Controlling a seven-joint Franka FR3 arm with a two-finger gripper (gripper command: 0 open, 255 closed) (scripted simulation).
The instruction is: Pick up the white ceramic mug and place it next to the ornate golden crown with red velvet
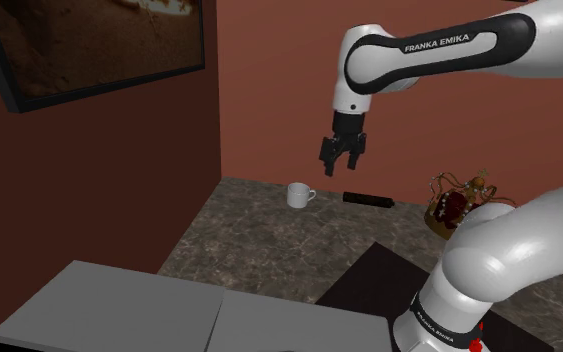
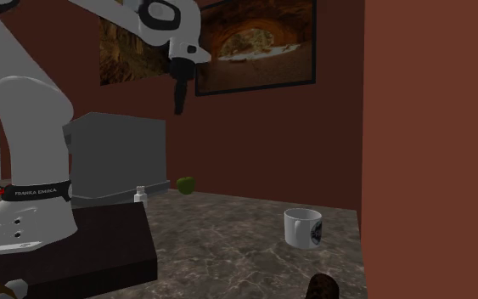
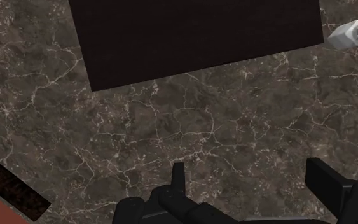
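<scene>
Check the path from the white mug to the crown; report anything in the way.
A flat black bar lies on the marble surface between the mug and the crown. It is low, so a lifted mug would likely clear it. Nothing visible stands between the tool and the mug.

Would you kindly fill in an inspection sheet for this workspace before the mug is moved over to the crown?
Surface: dark veined stone surface.
Job's things: white mug, upright, dark emblem on its side, untouched; golden crown with red inside, apart from the mug, toward the shoulder view's right.
Clutter: flat black bar lying between mug and crown; green object near the wall; small white bottle.
Grippers: gripper open, holding nothing, in the air above the surface.
Cables: nothing seen.
Surroundings: red-brown walls; framed pictures; grey box.
</scene>
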